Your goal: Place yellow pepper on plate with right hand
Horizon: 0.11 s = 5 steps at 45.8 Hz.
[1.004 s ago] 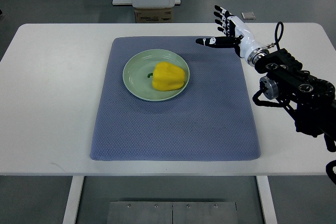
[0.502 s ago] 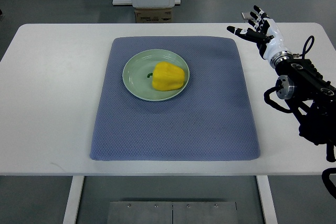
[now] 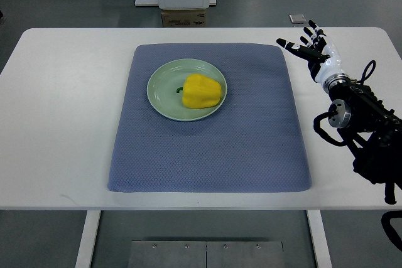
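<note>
Yellow pepper on plate (green).

Single steep overhead view, robot's side

white table; blue mat

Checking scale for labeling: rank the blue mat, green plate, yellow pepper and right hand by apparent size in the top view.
1. Blue mat
2. Green plate
3. Yellow pepper and right hand: look alike in size; the hand's spread fingers make ranking unsure.
</note>
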Motion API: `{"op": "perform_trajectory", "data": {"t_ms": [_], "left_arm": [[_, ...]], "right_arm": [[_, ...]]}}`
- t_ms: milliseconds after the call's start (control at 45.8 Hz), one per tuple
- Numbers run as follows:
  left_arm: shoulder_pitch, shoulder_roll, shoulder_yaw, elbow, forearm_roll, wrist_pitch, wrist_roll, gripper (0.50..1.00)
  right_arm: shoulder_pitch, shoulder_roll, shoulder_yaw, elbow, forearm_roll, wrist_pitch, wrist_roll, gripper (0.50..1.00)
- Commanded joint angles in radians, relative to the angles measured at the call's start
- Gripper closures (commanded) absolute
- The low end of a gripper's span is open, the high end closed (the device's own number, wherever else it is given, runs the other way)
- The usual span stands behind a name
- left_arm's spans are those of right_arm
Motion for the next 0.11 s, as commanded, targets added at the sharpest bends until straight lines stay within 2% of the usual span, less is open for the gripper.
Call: {"op": "perform_trajectory", "data": {"t_ms": [0,87], "left_arm": [[0.0,0.0,0.0,0.001,0.0,-0.001,0.0,0.5],[0.0,0.0,0.0,-0.001,-0.002,0.001,0.0,0.5]], "right_arm": [[-0.002,0.0,-0.002,-0.001,0.0,0.001,0.0,0.5],[-0.003,0.0,-0.002,0.0,0.0,0.001,0.0,0.5]]}}
